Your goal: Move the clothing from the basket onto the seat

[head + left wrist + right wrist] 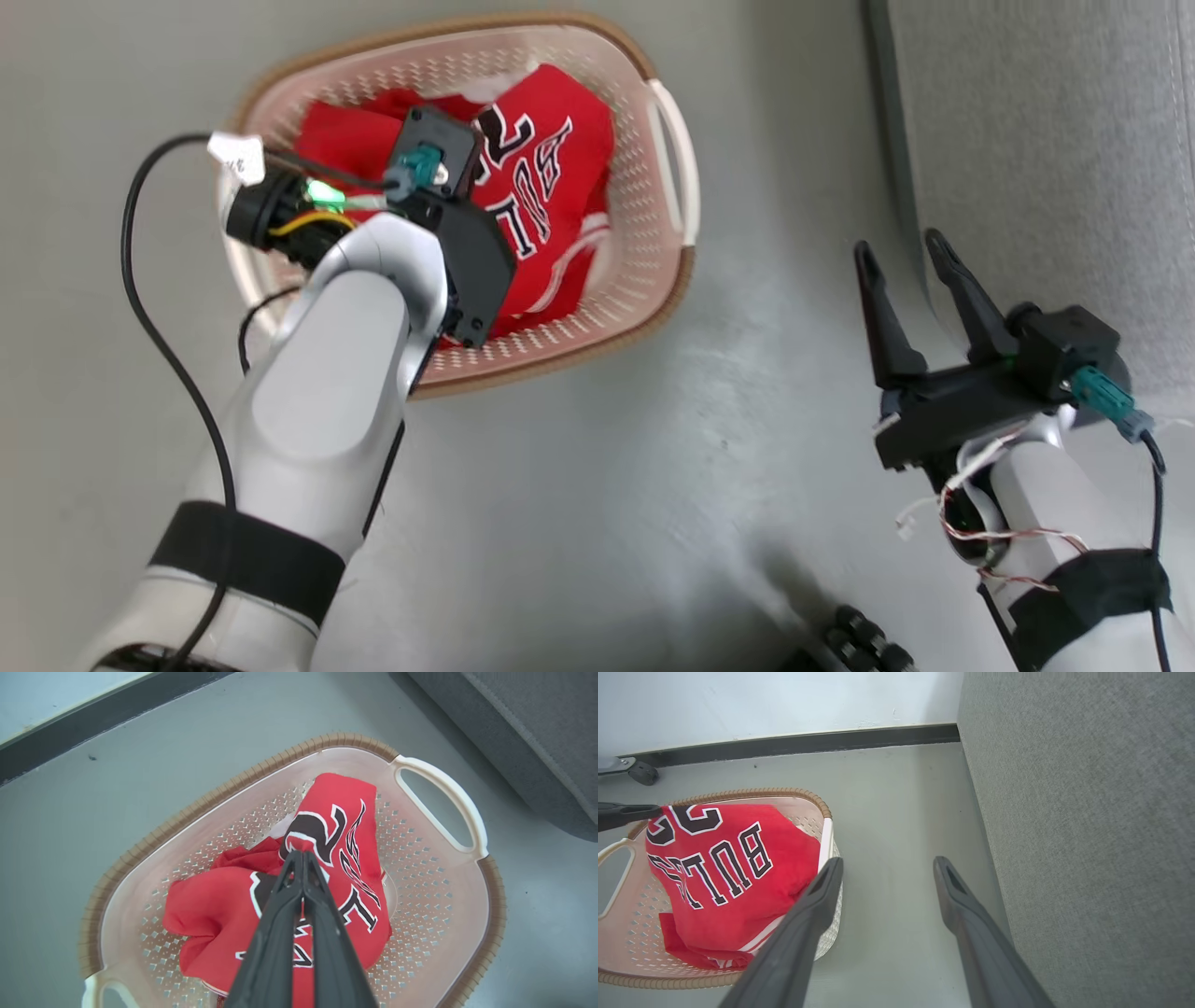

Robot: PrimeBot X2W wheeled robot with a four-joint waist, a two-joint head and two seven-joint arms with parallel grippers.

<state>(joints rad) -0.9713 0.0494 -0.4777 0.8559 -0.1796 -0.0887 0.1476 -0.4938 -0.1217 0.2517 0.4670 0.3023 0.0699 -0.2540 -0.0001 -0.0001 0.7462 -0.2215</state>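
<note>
The clothing [345, 826], a red jersey with black letters, is bunched in the cream basket [140, 849] on the floor. My left gripper [301, 855] is shut on a fold of it near the number, and the pinched fabric stands up above the rest. In the head view my left wrist [448, 224] hangs over the basket [644, 233] and hides the fingers; the jersey [560, 168] shows beside it. My right gripper [901, 245] is open and holds nothing, low over the floor between basket and seat [1055, 140]. From the right wrist view [887, 863], the jersey [738, 868] is lifted at one corner.
Grey floor surrounds the basket. The seat's front face [1087, 835] rises close to the right gripper. A pale wall with a dark baseboard [808, 742] runs behind, with a black caster [642, 772] at its foot. Dark parts of my base [864, 644] show at the bottom.
</note>
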